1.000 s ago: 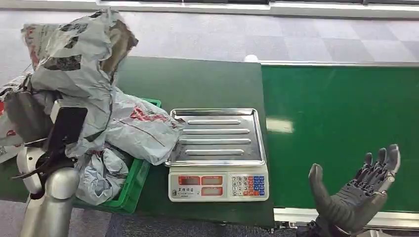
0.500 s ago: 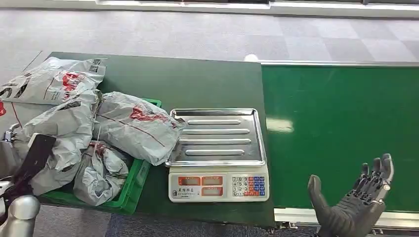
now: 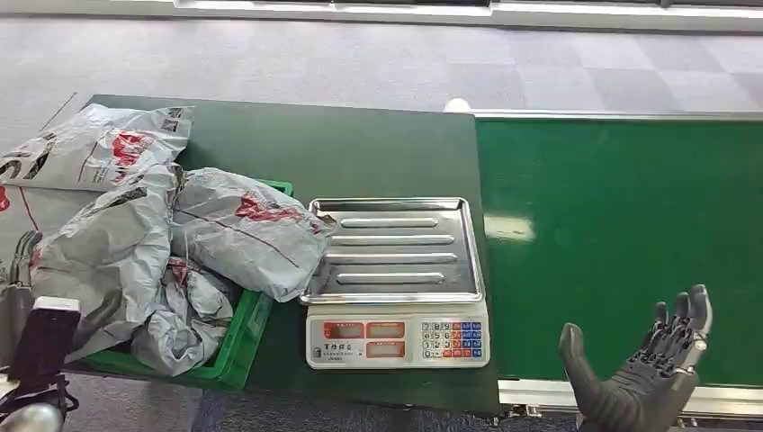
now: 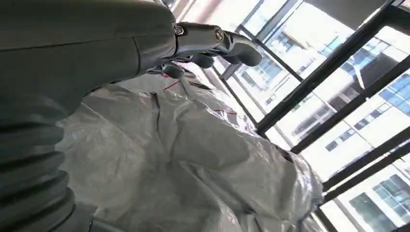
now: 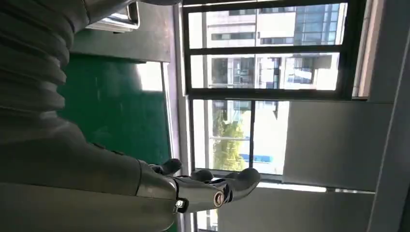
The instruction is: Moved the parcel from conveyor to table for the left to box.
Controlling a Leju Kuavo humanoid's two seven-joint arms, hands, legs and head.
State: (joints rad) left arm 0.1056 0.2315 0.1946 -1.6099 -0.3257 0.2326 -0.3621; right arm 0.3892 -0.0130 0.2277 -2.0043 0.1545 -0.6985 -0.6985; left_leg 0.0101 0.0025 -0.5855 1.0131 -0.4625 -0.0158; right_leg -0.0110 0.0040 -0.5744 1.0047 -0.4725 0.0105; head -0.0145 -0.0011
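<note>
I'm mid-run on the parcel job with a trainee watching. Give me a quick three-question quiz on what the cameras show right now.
1. True or false: a parcel lies on the steel tray of the white weighing scale.
2. What holds the grey plastic mailer bags? A) green plastic crate B) cardboard box C) bright green conveyor belt
3. Fill in: the right hand hangs with fingers apart over the near edge of the ____.

Key: 1 false, the tray is bare. 2 A. 3 conveyor belt.
</note>
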